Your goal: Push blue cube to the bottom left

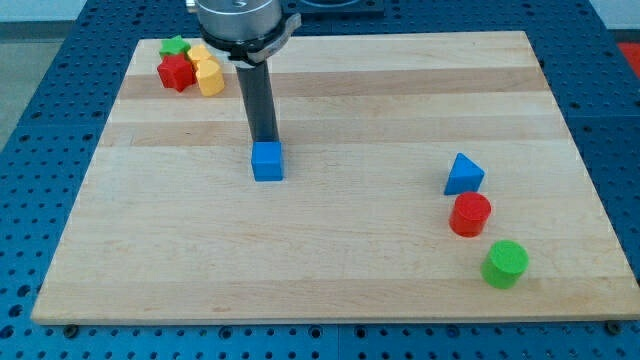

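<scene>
While the blue cube (267, 161) sits near the board's middle, slightly toward the view's left, the bottom-left corner of the wooden board (90, 290) holds no block, so the task reads as barely begun or in an early stage. My tip (265, 140) stands at the cube's far edge, on the side toward the view's top, touching it or just short of it; the exact gap cannot be told. No gripper is fitted, so there is nothing to report as wide, narrow or holding; the arm ends in a plain rod.

Findings on other items:
1. A cluster at the view's top left: green block (176, 46), red block (176, 72), yellow blocks (207, 72). Well apart from the cube.
2. At the view's right: blue triangular block (463, 175), red cylinder (470, 214), green cylinder (505, 263). Also well apart.

Remaining work, by judgement: the cube must travel down and leftward across open board. The tip's present side suits a downward push; a leftward component needs contact from the cube's right.
</scene>
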